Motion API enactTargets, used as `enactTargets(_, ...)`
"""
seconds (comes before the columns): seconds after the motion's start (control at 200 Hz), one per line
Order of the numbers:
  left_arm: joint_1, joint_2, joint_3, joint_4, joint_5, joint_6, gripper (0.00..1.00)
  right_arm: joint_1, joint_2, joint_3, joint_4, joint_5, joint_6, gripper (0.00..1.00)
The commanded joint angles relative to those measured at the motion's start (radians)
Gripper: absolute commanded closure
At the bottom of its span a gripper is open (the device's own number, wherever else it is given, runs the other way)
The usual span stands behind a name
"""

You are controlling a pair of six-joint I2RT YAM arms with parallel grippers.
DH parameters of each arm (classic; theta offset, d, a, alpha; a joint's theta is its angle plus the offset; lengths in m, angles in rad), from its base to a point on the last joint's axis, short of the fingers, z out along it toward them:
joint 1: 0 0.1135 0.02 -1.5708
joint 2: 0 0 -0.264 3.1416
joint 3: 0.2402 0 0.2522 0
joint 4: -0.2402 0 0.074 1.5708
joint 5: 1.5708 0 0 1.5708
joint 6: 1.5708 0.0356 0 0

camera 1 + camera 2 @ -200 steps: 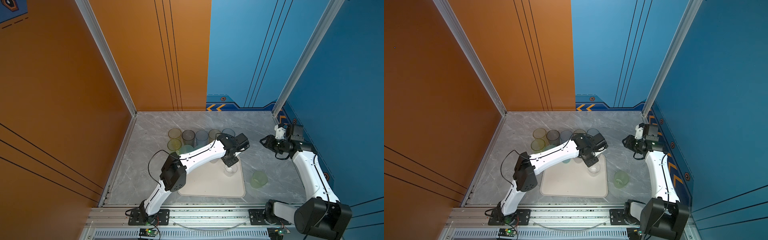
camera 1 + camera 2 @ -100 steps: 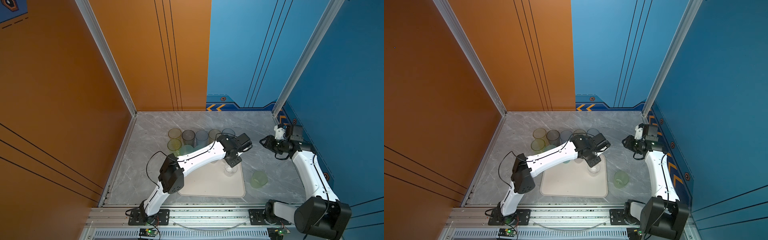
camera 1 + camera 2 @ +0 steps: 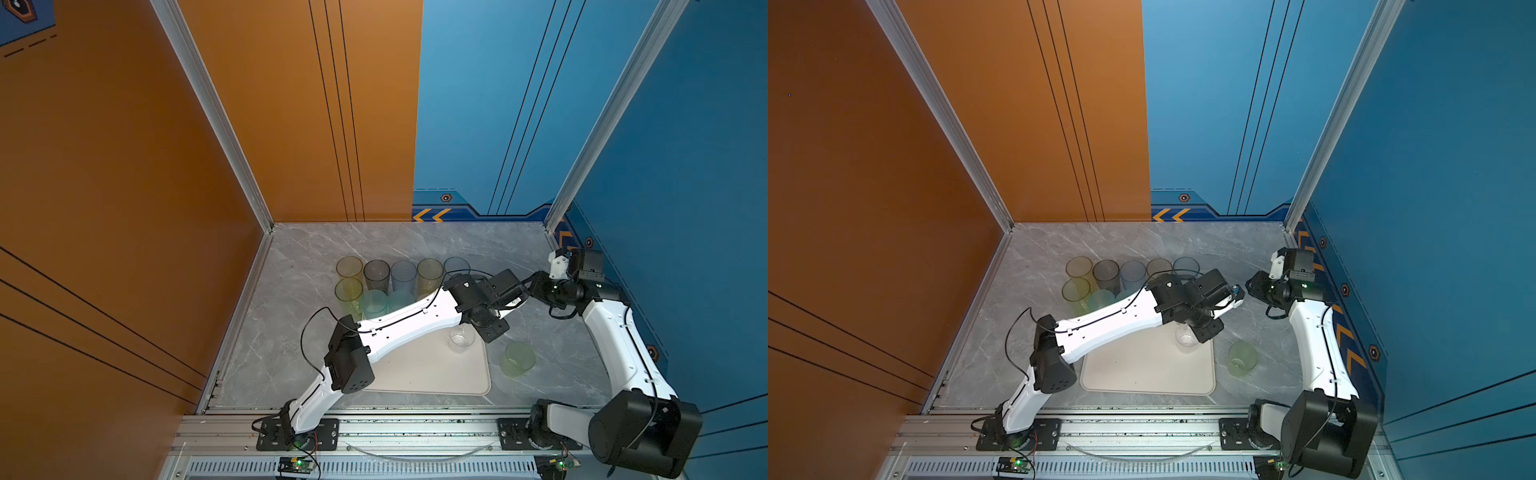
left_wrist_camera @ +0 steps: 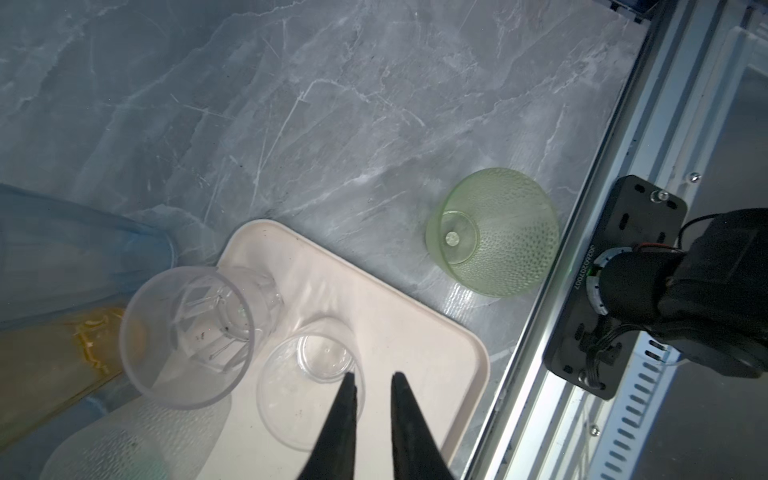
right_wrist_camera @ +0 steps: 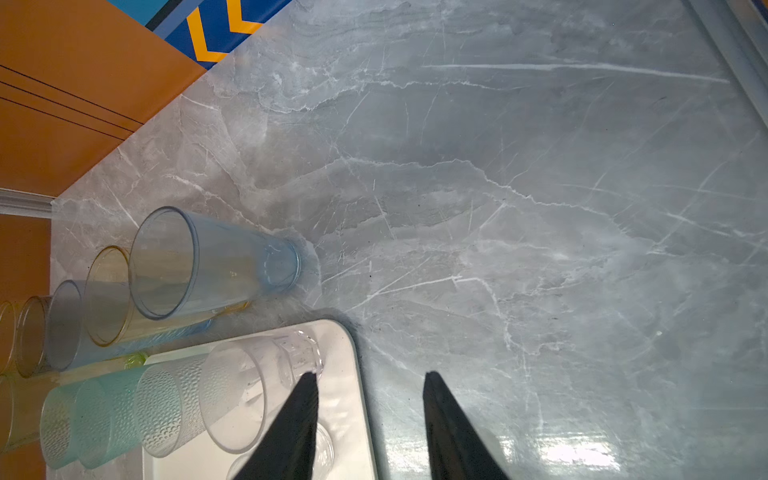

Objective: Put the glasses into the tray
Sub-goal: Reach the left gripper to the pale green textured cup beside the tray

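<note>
The cream tray (image 3: 436, 374) (image 3: 1142, 374) lies at the front middle. A short clear glass (image 4: 307, 382) (image 3: 461, 338) stands in its far right corner beside a taller clear glass (image 4: 195, 332). My left gripper (image 4: 372, 374) (image 3: 492, 332) hovers just right of the short glass, open by a narrow gap with nothing between its fingers. A pale green glass (image 3: 517, 359) (image 4: 494, 232) stands on the table right of the tray. My right gripper (image 5: 368, 374) (image 3: 534, 286) hangs open and empty over bare table by the tray's far right corner. Frosted and teal glasses (image 5: 95, 419) line the tray's far edge.
Several tall yellow, grey and blue tumblers (image 3: 403, 272) (image 5: 208, 262) stand in a row on the table behind the tray. My left arm (image 3: 407, 320) stretches across the tray's far edge. The aluminium rail (image 4: 582, 291) runs along the table front.
My left gripper has moved to the right, away from the short clear glass, which stays in the tray. The right arm has barely moved.
</note>
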Motion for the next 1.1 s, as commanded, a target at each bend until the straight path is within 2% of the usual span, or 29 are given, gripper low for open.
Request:
enactTargets(0.0, -0.007, 0.051, 0.046, -0.007, 0.065, -0.025, 0.82, 0.007, -0.004, -0.006, -0.014, 0.03, -0.016, 0.59)
enactTargets(0.18, -0.021, 0.099, 0.083, -0.005, 0.095, -0.035, 0.82, 0.002, 0.0, -0.006, -0.016, 0.042, -0.014, 0.59)
enactTargets(0.32, -0.032, 0.131, 0.114, -0.003, 0.106, -0.043, 0.77, -0.002, -0.001, -0.003, -0.015, 0.047, -0.011, 0.58)
enactTargets(0.591, -0.048, 0.192, 0.182, 0.002, 0.16, -0.058, 0.77, -0.041, -0.008, -0.012, -0.014, 0.078, 0.0, 0.57)
enactTargets(1.097, -0.056, 0.249, 0.219, 0.013, 0.145, -0.07, 0.75, -0.107, -0.073, -0.036, 0.01, 0.051, 0.02, 0.54)
